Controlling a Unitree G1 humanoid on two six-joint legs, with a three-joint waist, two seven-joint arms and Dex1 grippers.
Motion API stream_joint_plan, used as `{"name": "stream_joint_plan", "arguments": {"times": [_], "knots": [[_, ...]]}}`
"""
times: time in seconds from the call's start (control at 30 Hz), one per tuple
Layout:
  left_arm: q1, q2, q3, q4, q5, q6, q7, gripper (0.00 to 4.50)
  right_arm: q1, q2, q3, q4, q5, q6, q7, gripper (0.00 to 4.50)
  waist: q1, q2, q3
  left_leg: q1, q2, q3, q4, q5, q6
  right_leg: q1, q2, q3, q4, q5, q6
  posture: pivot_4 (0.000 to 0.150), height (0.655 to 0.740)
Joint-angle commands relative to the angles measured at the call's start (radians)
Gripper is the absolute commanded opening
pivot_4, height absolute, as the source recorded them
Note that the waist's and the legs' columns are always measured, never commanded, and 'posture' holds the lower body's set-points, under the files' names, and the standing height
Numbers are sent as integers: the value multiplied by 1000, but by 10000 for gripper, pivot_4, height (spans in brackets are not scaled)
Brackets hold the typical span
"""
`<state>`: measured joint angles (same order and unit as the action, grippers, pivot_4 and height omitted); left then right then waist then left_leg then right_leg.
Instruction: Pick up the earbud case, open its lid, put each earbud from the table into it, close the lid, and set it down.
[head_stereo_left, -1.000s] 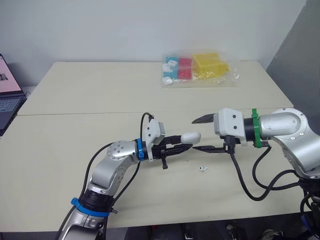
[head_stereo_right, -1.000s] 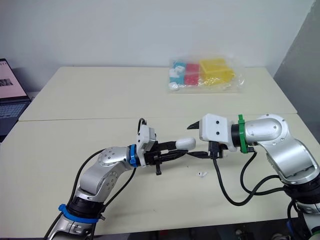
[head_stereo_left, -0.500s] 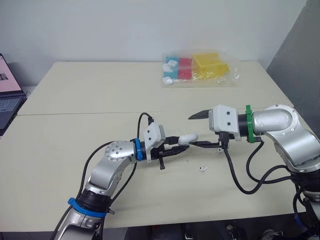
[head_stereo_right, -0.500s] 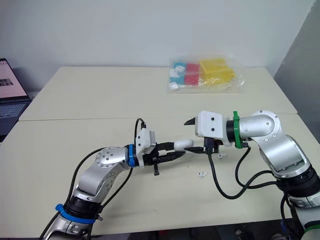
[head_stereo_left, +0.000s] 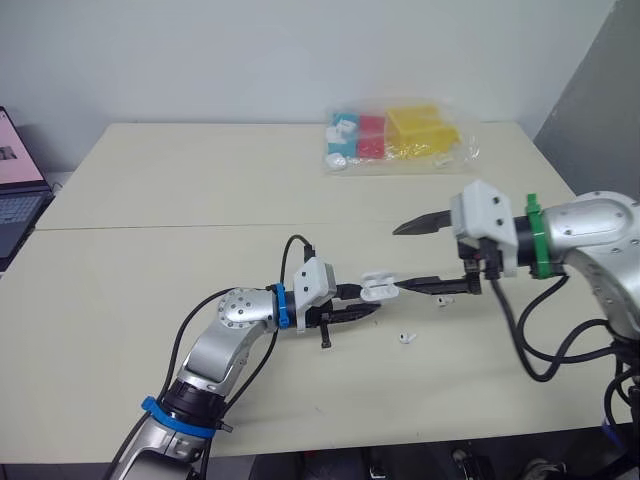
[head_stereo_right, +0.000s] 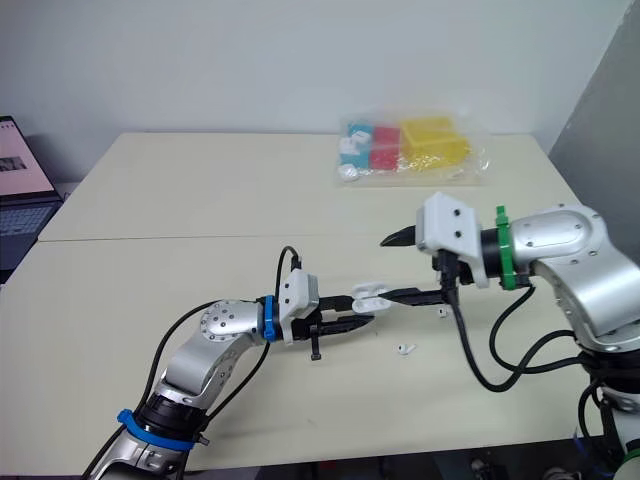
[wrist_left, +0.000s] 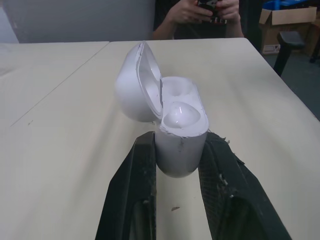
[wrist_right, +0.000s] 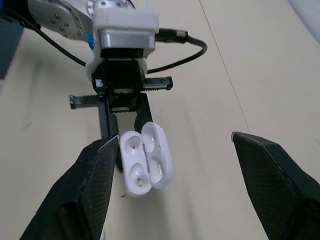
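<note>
Now, the left gripper (head_stereo_left: 362, 303) is pinched on the lower body of the earbud case (head_stereo_left: 375, 288) and holds it just above the table (head_stereo_left: 150, 200), one finger on each flat side. The lid is swung fully open and both sockets look empty. The case looks light, hard and glossy with rounded corners, so it would likely slip or twist if squeezed near an edge. The present hold, low on the body and clear of the hinge, seems the right one, and the thin hinged lid is best not pressed sideways. Just right of the case and below it, one white earbud (head_stereo_left: 405, 338) lies on the table; a second earbud (head_stereo_left: 443, 301) lies farther right. Both are tiny and smooth and would probably skitter if nudged, so a light pinch across the stem looks safest. Right of the case, the right gripper (head_stereo_left: 400, 258) is spread wide and empty, its lower finger reaching right beside the lid; contact cannot be told.
</note>
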<state>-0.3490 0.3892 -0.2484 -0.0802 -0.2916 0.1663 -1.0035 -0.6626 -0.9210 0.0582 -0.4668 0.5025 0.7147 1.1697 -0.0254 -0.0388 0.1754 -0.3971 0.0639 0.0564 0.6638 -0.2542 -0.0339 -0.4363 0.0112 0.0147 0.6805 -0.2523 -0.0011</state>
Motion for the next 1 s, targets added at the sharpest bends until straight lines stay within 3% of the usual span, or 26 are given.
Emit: {"name": "stream_joint_plan", "arguments": {"times": [0.03, 0.13, 0.3, 0.63, 1.0], "knots": [[5, 14, 59, -1, -1, -28, 33, 7853, 84, -98, -108, -11, 32, 60, 5, 37632, 1, 0, 0, 0, 0, 0, 0, 0, 0, 0, 0, 0, 0, 0, 0, 1500, 7400], [21, 40, 78, -13, 2, -38, 33, 7853, 161, -162, -90, -6, -21, 77, -40, 37632, 0, 0, 0, 0, 0, 0, 0, 0, 0, 0, 0, 0, 0, 0, 0, 1500, 7400], [57, 78, 106, -70, -6, -22, 46, 7853, 207, -205, 79, 63, -211, -23, -70, 37632, -6, 0, 0, 2, 0, 0, -1, 0, 0, 0, 0, 1, 1, 0, 0, 1500, 7400], [89, 87, 88, -112, 19, -34, 73, 7853, -21, -77, 428, 321, -479, -45, 36, 37632, -6, 1, 0, 2, 1, 1, -1, 0, 0, -1, 0, 2, 1, 0, 0, 1500, 7400], [106, 78, 78, -117, 34, -41, 87, 7853, -62, 2, 471, 453, -552, -93, 109, 37632, -3, 1, 0, 0, 0, 1, -1, 0, 0, -2, 0, 1, 0, 0, -1, 1500, 7400]]}}
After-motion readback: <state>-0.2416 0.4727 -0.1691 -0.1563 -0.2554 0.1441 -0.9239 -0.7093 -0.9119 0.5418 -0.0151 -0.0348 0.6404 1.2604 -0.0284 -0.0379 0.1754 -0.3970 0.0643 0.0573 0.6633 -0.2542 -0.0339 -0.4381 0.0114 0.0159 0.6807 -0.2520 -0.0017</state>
